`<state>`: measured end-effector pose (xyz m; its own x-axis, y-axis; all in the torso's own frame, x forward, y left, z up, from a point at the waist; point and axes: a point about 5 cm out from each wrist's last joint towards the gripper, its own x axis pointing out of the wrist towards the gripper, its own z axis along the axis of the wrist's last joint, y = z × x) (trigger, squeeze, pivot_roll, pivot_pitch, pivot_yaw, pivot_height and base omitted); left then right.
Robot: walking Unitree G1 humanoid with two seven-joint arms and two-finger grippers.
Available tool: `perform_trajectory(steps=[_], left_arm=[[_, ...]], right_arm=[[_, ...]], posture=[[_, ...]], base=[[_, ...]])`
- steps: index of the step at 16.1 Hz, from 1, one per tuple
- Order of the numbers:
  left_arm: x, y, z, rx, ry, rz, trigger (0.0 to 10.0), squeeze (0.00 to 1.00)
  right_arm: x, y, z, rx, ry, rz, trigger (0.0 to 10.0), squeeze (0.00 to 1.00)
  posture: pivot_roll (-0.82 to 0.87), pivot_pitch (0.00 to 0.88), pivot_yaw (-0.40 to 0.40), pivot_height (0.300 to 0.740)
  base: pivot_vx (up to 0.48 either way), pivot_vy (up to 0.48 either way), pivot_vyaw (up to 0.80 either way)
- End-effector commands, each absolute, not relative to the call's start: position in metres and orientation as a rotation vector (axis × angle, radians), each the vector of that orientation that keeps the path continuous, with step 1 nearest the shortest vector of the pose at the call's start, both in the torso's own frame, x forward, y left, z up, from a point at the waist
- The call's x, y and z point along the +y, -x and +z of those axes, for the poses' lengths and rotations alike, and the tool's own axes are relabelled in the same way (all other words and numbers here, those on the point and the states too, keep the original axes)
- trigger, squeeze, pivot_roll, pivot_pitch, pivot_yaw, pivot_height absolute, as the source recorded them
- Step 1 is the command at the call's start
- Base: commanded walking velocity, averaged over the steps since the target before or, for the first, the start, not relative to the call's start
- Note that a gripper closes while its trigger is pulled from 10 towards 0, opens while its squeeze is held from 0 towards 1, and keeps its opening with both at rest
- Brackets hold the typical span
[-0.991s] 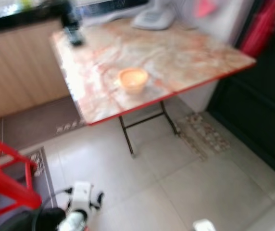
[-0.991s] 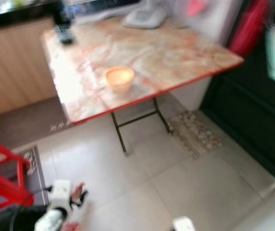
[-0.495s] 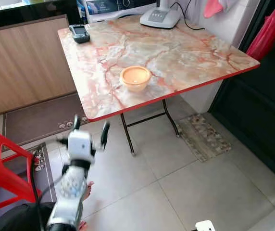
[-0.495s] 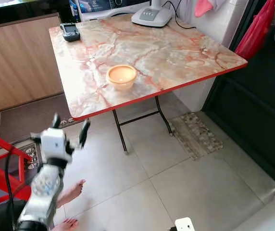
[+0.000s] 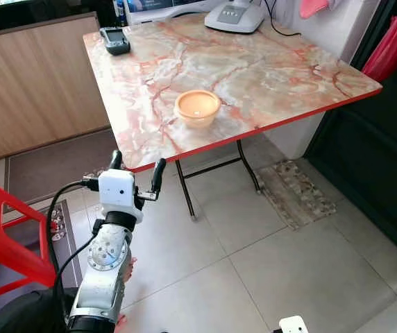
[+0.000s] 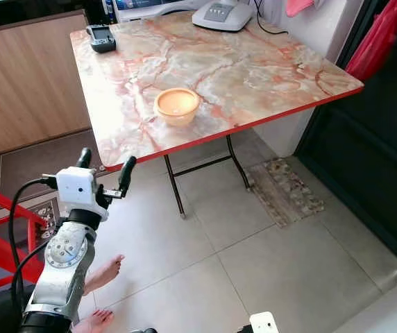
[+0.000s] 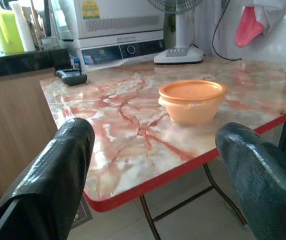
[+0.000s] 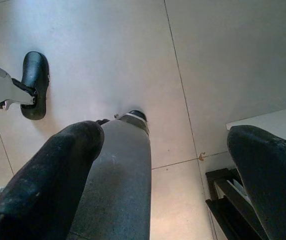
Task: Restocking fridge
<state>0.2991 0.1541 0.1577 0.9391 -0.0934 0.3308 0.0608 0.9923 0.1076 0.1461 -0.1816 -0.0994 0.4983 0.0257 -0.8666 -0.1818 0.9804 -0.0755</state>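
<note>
Eye views: the left gripper is being held released, nothing grasped, just short of the table edge; the bowl is sitting on the table, near that edge. Left wrist view: the bowl is being framed between the spread fingers. Right wrist view: the right gripper, released, is being hung over floor. Stocking is judged unsettled.

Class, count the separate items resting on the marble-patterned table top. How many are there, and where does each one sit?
3. An orange lidded bowl near the front edge, a dark handheld device at the far left corner, and a fan base at the far edge. Others may lie beyond the frame.
</note>
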Motion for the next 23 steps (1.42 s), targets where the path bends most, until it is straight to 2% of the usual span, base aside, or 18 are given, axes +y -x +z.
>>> perform_trajectory(steps=[1,20,23], left_arm=[[0.154,-0.297,0.157,-0.327,-0.086,-0.082,10.0,0.0],[0.147,-0.302,0.169,-0.318,-0.06,-0.113,10.0,0.0],[0.146,-0.301,0.173,-0.346,-0.048,-0.109,10.0,0.0]], right_arm=[[-0.181,-0.136,-0.104,1.081,0.163,0.134,10.0,0.0],[-0.177,-0.139,-0.103,1.065,0.146,0.137,10.0,0.0],[-0.176,-0.14,-0.102,1.063,0.148,0.14,10.0,0.0]], posture=[[0.05,0.166,-0.003,0.74],[0.05,0.164,0.005,0.74],[0.05,0.159,0.005,0.74]], base=[[0.244,0.0,0.0],[0.36,0.0,0.0],[0.0,0.0,0.0]])
